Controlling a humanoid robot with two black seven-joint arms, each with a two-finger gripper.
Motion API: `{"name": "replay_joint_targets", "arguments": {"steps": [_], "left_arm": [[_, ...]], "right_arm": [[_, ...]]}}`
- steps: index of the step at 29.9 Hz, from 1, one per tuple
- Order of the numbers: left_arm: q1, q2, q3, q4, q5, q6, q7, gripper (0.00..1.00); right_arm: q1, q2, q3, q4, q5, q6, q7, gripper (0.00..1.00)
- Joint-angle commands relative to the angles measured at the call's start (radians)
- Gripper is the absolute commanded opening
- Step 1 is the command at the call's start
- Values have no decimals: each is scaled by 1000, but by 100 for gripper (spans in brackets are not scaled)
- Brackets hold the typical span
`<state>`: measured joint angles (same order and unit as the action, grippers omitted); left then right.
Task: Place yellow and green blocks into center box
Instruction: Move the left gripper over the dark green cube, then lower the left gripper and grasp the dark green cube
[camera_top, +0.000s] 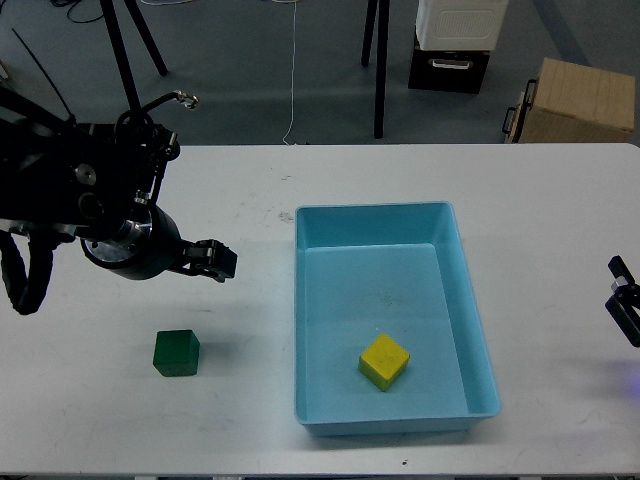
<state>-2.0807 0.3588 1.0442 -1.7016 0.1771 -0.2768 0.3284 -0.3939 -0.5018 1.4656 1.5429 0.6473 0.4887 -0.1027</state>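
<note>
The blue tray (470, 330) nears the table's (560, 200) front edge, with the yellow block (384, 361) inside it at 6 o'clock. At its 9 o'clock, the green block (176, 352) sits on open tabletop. Left gripper (212, 260) hovers at the block's 12 o'clock; right gripper (625, 305) sits at 3 o'clock. I can't tell either's jaw state.

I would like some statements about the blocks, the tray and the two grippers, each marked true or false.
1. The yellow block lies inside the blue tray. True.
2. The green block is also in the tray. False: it sits on the white table, left of the tray.
3. The left gripper holds the green block. False: it is above the block in the view, apart from it.
4. The right gripper is at the right edge of the view, away from the tray. True.
</note>
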Motion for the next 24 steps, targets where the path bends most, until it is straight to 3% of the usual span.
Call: {"name": "replay_joint_targets", "arguments": {"steps": [1, 7, 24], "left_arm": [[68, -37, 5, 3, 1, 10, -2, 100], [182, -34, 13, 25, 13, 77, -3, 100], [281, -26, 17, 79, 54, 100, -3, 100]], "right_arm": [[-10, 0, 4, -6, 0, 0, 0, 99], [-13, 0, 4, -10, 0, 0, 0, 99], [-17, 0, 4, -10, 0, 0, -2, 99]]}}
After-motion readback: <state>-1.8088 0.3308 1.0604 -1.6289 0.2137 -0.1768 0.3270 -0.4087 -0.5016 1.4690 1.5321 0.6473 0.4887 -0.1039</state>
